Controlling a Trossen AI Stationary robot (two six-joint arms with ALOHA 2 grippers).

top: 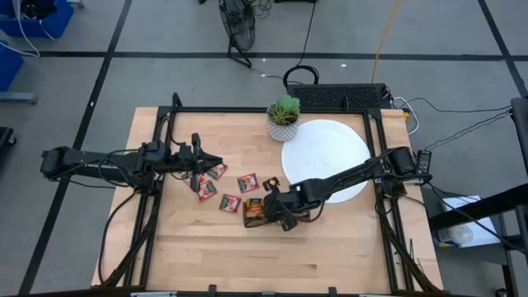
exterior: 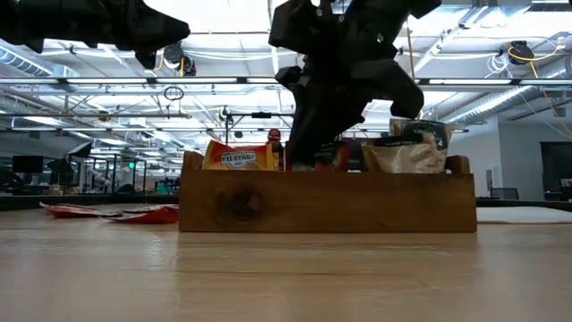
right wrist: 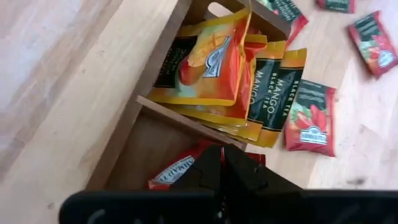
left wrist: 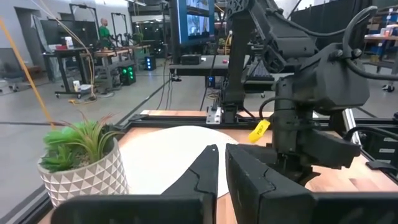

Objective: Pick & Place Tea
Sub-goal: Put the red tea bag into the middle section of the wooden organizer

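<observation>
From above, the left gripper [top: 216, 159] hovers over the red tea sachets [top: 216, 172] scattered on the wooden table [top: 330, 247]. Its fingers are nearly together, with nothing seen between them. The right gripper [top: 266, 208] reaches down into the wooden tray [top: 250, 220] near the table's middle, fingers closed. A potted plant [top: 284, 116] stands touching the edge of the white disc [top: 326, 148].

From table height, the tray [exterior: 326, 203] holds upright sachets, one orange-yellow [exterior: 237, 156]. The right arm drops into its middle. More red sachets [exterior: 116, 213] lie flat to the side.

From the left wrist, its fingers [left wrist: 202, 177] leave only a thin slit. The plant [left wrist: 84, 158] and disc [left wrist: 168, 152] lie beyond.

From the right wrist, the closed fingers [right wrist: 202, 174] sit over a red sachet [right wrist: 180, 171] in one compartment; whether they grip it I cannot tell. Orange-yellow mango sachets [right wrist: 211, 62] fill the next compartment.
</observation>
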